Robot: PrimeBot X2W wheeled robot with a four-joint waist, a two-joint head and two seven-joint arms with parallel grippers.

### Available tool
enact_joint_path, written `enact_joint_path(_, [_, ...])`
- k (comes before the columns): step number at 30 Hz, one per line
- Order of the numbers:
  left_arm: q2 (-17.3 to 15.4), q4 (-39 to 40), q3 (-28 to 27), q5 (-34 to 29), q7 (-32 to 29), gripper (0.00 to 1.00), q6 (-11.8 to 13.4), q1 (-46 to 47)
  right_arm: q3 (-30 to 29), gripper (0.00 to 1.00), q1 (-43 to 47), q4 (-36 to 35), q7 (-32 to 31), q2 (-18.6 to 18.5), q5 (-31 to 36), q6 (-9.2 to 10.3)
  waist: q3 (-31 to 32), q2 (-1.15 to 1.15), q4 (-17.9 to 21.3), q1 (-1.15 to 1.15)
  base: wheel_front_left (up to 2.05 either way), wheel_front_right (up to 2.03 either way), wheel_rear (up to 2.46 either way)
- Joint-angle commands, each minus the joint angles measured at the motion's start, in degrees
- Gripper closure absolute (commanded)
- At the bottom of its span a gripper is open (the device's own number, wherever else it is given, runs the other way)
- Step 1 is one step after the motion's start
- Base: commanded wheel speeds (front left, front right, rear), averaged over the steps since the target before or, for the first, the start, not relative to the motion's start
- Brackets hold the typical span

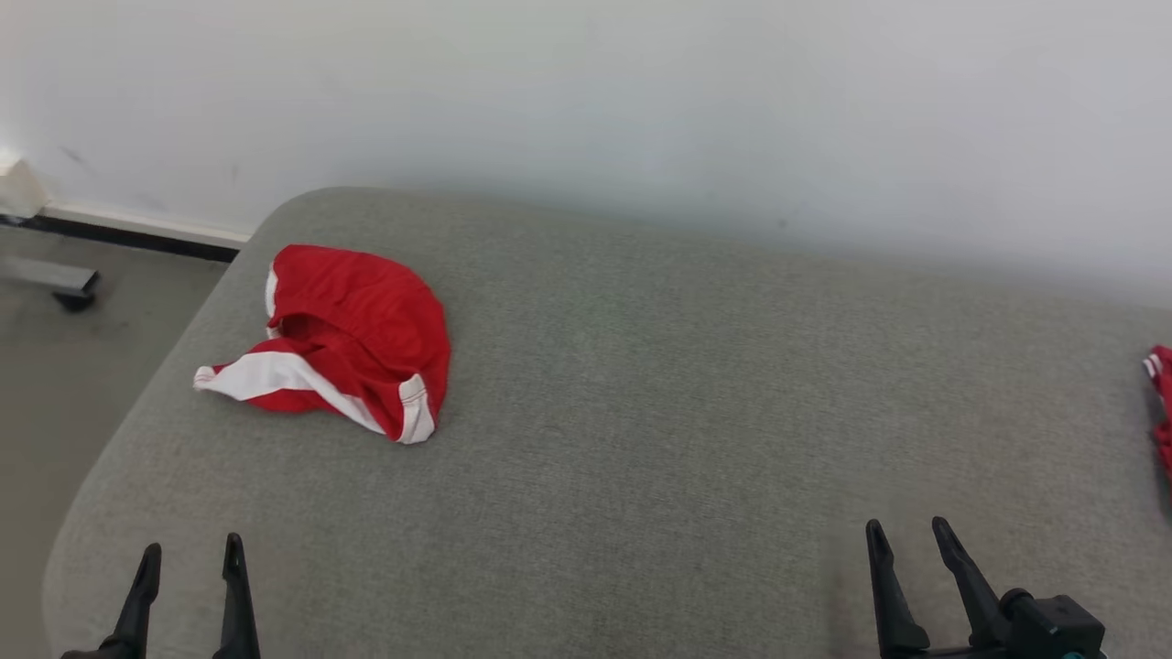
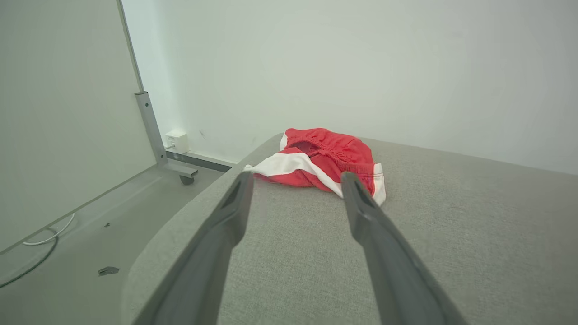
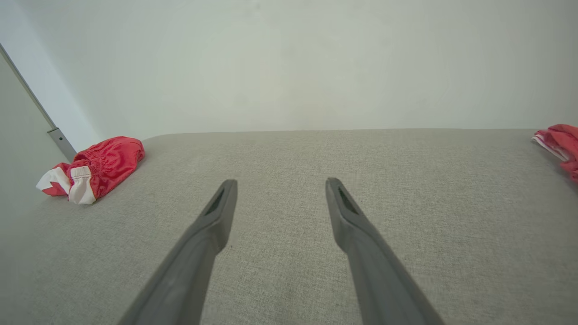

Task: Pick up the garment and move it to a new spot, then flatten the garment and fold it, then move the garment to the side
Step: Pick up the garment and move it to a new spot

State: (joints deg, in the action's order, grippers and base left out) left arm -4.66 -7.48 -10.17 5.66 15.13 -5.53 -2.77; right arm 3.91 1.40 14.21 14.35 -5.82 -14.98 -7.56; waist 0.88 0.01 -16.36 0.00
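Garment (image 1: 352, 339) lies crumpled near the pad's (image 1: 641, 412) far left corner, ahead of the left gripper (image 1: 192, 546). Judged light, limp, slippery (sheen suggests synthetic). Pinch the white band (image 1: 275, 373). Both it and the right gripper (image 1: 907, 524) stand wide apart, empty.

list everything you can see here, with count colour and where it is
garment: 1, red with white bands, crumpled on the cushion's far left
other garment: 1, red and white, at the cushion's right edge, cut off by the frame
cushion: 1, grey, under both garments
wall: 1, white, behind the cushion
floor: 1, grey, left of the cushion
stand foot: 1, grey metal with a castor, on the floor by the wall
cables: 2, white and dark, on the floor at left
left hand: 1, dark, open and empty, near left
right hand: 1, dark, open and empty, near right
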Motion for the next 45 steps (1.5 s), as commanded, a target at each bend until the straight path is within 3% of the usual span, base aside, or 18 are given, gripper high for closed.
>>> enact_joint_path(1, [-0.10, 0.27, -0.20, 0.07, 0.01, 0.00, 0.31, -0.21, 0.29, 0.00, -0.43, 0.15, 0.27, 0.11, -0.20, 0.17, -0.45, -0.01, -4.09, 0.00, 0.00, 0.00, 0.00])
enact_joint_path(13, [-0.04, 0.22, -1.02, 0.50, 0.01, 0.00, 0.77, -0.67, 1.10, 0.00, -1.49, 1.38, 0.39, 0.07, -0.66, 0.17, -1.14, -0.01, -9.67, 0.00, 0.00, 0.00, 0.00])
enact_joint_path(22, [-0.23, 0.08, -2.18, 0.93, 0.00, 0.00, 0.97, -0.76, 1.87, 0.00, -2.38, 2.00, 0.47, 0.28, -0.91, 0.17, -1.36, -0.01, -8.97, 0.00, 0.00, 0.00, 0.00])
enact_joint_path(27, [-0.40, -0.38, -2.66, 1.90, 0.00, 0.00, 0.83, 1.93, 0.36, 0.00, -3.17, 1.70, 0.54, -0.39, -0.46, 0.17, -3.10, -0.01, -6.72, 0.00, 0.00, 0.00, 0.00])
enact_joint_path(34, [-2.59, -2.36, -2.93, 3.78, 0.02, 0.00, 0.10, 13.98, -1.84, 0.00, -6.54, -1.23, -0.96, -2.80, 0.98, 0.17, -10.33, -0.01, -0.92, 0.00, 0.00, 0.00, 0.00])
enact_joint_path(39, [-6.29, -5.41, -2.75, 5.19, -0.32, 0.00, -0.34, 28.03, -4.63, 0.00, -9.80, -4.07, -1.65, -4.22, 2.08, 0.17, -18.19, -0.01, 5.51, 0.00, 0.00, 0.00, 0.00])
enact_joint_path(45, [-10.84, -10.26, -3.09, 6.63, -3.22, 0.00, -0.57, 40.06, -6.99, 0.00, -11.27, -5.67, -1.34, -4.26, 2.89, 0.17, -23.39, -0.01, 11.04, 0.00, 0.00, 0.00, 0.00])
